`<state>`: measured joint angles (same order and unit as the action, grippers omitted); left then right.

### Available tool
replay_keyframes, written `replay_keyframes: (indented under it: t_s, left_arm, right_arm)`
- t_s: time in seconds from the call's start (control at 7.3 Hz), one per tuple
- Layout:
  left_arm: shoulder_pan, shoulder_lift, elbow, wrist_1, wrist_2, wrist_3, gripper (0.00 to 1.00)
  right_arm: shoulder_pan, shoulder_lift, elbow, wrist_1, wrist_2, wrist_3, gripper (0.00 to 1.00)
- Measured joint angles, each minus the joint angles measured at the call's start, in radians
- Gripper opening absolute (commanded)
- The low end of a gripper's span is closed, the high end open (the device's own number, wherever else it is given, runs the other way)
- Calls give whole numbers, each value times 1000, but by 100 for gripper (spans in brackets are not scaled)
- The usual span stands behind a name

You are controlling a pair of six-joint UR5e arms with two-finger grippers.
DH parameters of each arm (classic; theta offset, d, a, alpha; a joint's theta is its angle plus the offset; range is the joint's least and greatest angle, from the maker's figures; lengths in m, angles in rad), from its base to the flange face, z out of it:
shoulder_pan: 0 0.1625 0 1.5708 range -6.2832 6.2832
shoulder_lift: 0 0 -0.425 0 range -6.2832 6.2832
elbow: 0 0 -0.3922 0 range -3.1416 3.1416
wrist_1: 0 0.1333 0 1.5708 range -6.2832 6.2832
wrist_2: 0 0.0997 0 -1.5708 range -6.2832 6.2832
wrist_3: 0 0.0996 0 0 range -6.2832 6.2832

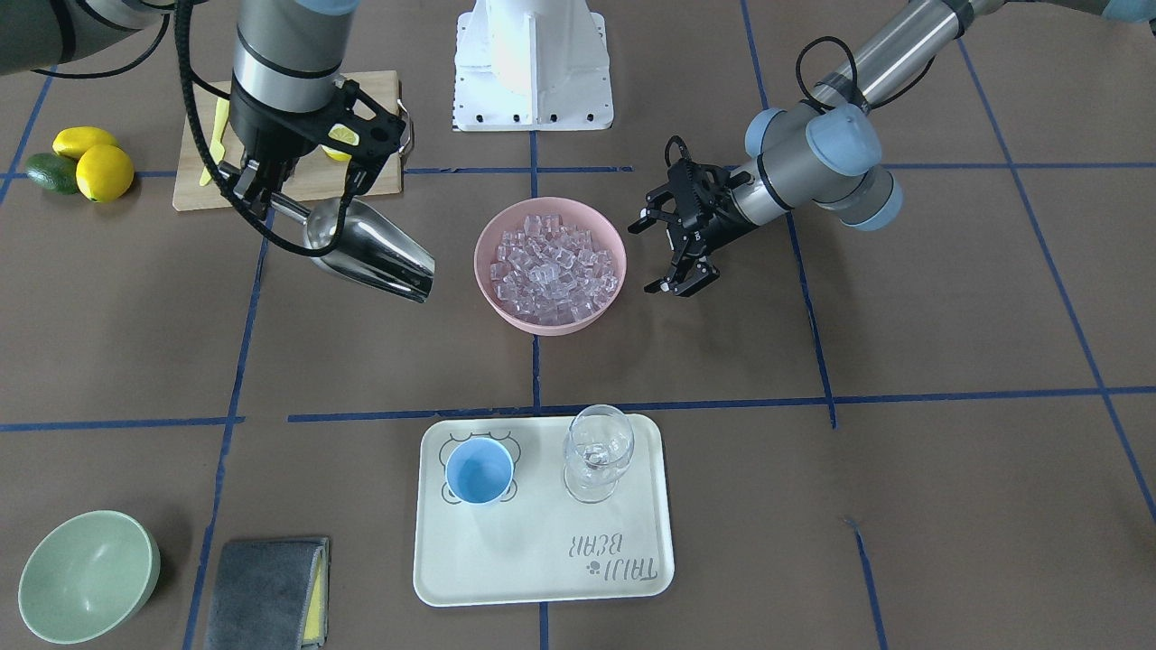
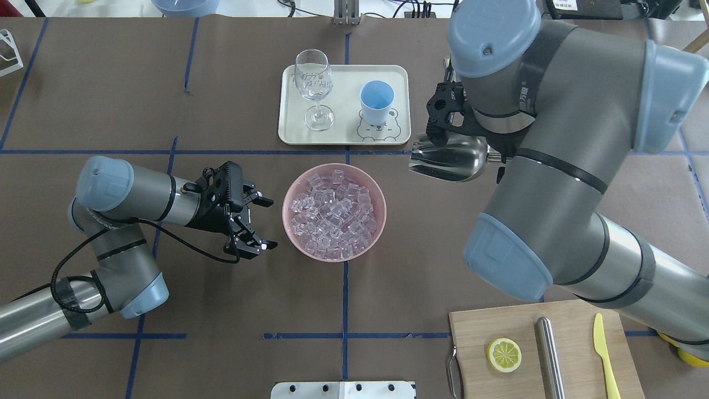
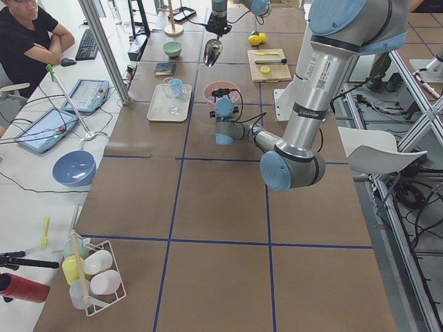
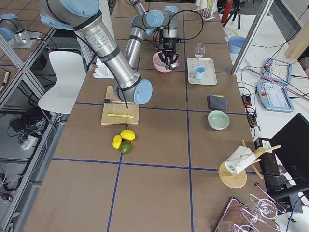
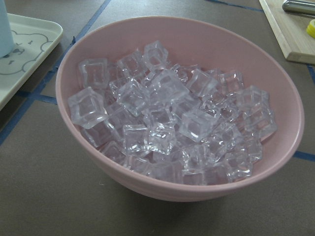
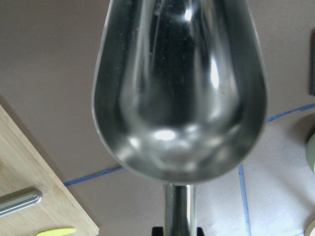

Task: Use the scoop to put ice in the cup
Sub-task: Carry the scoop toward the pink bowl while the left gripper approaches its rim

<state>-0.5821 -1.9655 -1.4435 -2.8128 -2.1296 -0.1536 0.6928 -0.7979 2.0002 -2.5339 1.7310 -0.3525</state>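
right claw (image 1: 256, 185) seems pinched on the empty shiny steel scoop (image 1: 370, 248); left claw (image 2: 265, 223) spread beside pink bowl (image 2: 286, 210) of clear ice (image 2: 332, 219)

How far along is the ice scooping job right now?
Done: the right tool grips the scoop by its handle. In hand: the empty scoop hangs beside the bowl of ice. Left: scoop ice and tip it into the cup, empty on the tray.
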Motion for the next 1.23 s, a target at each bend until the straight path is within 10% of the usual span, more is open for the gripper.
replay_keyframes:
  t_s: [1.23]
  left_arm:
    - [-11, -76, 94, 6, -75, 30, 100]
  right_arm:
    - [-75, 98, -62, -66, -16, 4, 0]
